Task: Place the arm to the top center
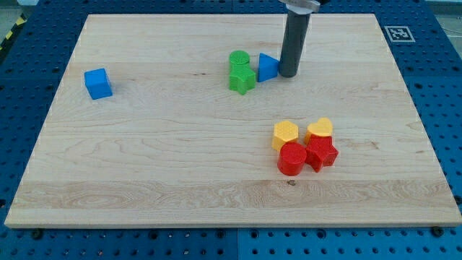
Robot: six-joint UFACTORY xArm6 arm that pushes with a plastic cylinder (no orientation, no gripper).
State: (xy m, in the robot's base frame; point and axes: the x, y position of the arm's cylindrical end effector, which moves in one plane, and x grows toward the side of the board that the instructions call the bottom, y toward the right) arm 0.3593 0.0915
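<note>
My tip (288, 74) rests on the wooden board (159, 144) near the view's top centre, just right of a blue triangular block (267, 67) and close to touching it. Left of that block stand a green cylinder (239, 60) and a green star block (242, 79), packed together. The dark rod rises from the tip to the view's top edge.
A blue cube (97, 83) sits alone at the view's left. At the lower right a cluster holds a yellow hexagonal block (286, 133), a yellow heart block (320, 129), a red cylinder (292, 159) and a red star block (322, 153). A marker tag (399, 33) is at the top right corner.
</note>
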